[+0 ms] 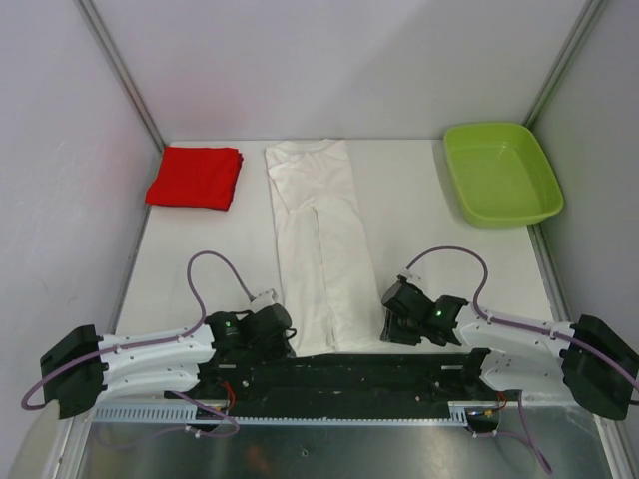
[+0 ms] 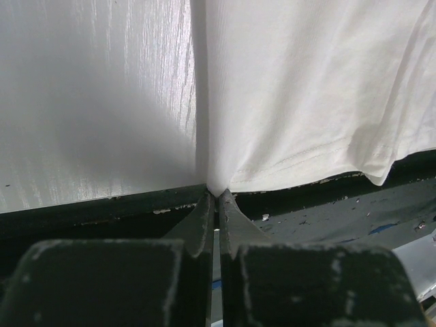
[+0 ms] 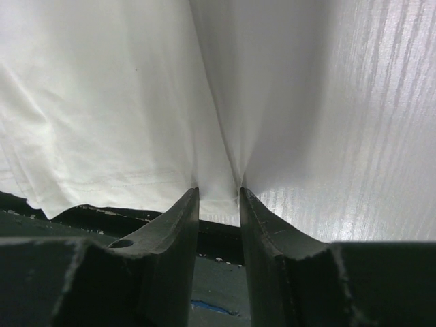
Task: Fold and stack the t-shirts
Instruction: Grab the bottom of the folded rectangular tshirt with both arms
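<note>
from above, nearest the lens are the two arm bases and the black strip (image 1: 339, 374) along the table's (image 1: 429, 239) near edge. the left gripper (image 1: 285, 334) and right gripper (image 1: 387, 324) sit low at the two near corners of the white t-shirt (image 1: 319, 230). that shirt lies as a long narrow band running from the near edge to the far wall; its print does not show. taking both corners at once looks like the set-up for carrying the near end over toward the far end, so the band halves evenly. the red t-shirt (image 1: 195, 178) lies at the far left as a neat folded square, apart from the white one; it looks finished and is probably where the stack will go. a green tray (image 1: 502, 175) sits far right, well clear. nothing lies on the cloth or in the path of the fold.

left wrist view: the dark fingers (image 2: 201, 218) are pressed together, pinching the hem corner, and the cloth peaks into the tips.

right wrist view: these fingers (image 3: 180, 218) stand slightly apart with a ridge of cloth running into the gap. whether they truly clamp it, i cannot tell; an uneven hold would skew the fold.
</note>
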Tool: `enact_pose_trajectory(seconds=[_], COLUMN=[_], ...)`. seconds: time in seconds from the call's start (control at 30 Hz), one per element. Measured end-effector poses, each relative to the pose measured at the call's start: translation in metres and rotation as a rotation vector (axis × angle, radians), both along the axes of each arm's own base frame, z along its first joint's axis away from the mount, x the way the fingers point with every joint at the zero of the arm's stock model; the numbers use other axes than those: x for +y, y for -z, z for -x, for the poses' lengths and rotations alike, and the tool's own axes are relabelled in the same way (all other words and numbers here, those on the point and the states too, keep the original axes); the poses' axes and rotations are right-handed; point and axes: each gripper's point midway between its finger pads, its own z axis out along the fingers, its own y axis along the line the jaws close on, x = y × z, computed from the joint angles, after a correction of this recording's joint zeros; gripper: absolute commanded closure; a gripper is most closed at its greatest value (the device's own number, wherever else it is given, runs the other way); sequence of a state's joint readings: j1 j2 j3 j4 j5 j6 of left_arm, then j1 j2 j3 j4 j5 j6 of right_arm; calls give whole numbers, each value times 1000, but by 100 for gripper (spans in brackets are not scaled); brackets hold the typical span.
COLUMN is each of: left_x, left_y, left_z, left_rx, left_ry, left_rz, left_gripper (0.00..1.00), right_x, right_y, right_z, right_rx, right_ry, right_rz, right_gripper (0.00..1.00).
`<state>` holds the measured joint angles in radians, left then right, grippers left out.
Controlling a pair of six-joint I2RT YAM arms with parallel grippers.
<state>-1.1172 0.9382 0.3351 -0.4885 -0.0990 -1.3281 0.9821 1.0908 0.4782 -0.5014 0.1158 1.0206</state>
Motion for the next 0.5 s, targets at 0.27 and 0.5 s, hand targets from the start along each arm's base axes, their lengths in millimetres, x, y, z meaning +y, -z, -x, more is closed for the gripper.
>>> enact_pose_trajectory(seconds=[0.27, 0.5], left_x=[-1, -5], left_y=[-2, -10], left_z=[0, 0], left_rx=[-1, -10], left_ry=[2, 10], left_rz=[11, 50], left_gripper=[100, 100], right_x=[4, 5], right_y=[2, 2], right_z=[5, 7], right_rx=[2, 6], right_ry=[-18, -12], right_rz=[7, 3], right_gripper=[92, 100])
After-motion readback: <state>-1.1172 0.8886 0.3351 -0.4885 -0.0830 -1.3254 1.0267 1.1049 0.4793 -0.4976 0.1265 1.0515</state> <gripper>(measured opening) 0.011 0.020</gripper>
